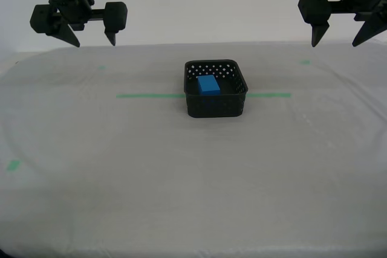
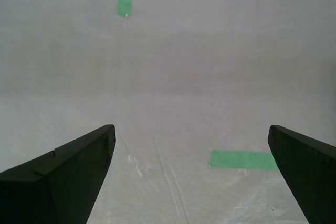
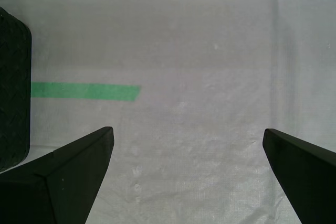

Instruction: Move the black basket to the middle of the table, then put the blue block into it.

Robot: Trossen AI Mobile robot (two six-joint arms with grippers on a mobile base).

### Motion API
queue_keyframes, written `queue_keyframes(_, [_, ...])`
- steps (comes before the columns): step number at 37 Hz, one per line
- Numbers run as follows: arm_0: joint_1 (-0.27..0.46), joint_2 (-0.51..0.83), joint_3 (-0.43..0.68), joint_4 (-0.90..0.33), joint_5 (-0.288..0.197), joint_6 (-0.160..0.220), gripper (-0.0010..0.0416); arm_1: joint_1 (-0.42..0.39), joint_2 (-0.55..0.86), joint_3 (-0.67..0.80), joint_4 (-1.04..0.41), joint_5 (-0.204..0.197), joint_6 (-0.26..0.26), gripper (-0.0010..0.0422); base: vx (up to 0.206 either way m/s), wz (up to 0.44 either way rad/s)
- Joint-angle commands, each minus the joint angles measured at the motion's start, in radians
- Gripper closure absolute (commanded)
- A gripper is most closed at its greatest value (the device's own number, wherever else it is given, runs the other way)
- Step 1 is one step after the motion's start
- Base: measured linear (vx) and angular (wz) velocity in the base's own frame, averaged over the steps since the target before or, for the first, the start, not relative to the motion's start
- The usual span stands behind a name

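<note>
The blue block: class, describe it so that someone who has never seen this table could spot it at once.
Find the whitish-grey table and follow its long green tape line to the black basket at the middle. The blue block lies inside it, the only bright blue thing there.

A plain white wall (image 1: 211, 10) is standing behind the table (image 1: 121, 197), filling the upper part of the exterior view. The table's whitish-grey cloth is lying flat under soft, even light, showing faint creases. A long green tape line (image 1: 145, 95) is running across the cloth, and small green tape bits (image 1: 12, 165) are sitting well apart from that line
</note>
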Motion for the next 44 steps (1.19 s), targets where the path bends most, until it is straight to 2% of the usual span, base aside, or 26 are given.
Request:
queue_keyframes(1, [0.000, 0.000, 0.001, 0.000, 0.002, 0.000, 0.0007, 0.000, 0.000, 0.000, 0.002, 0.001, 0.004, 0.0012, 0.000, 0.000])
queue_keyframes(44, [0.000, 0.000, 0.001, 0.000, 0.003, 0.000, 0.0007, 0.000, 0.000, 0.000, 0.005, 0.001, 0.004, 0.0012, 0.000, 0.000])
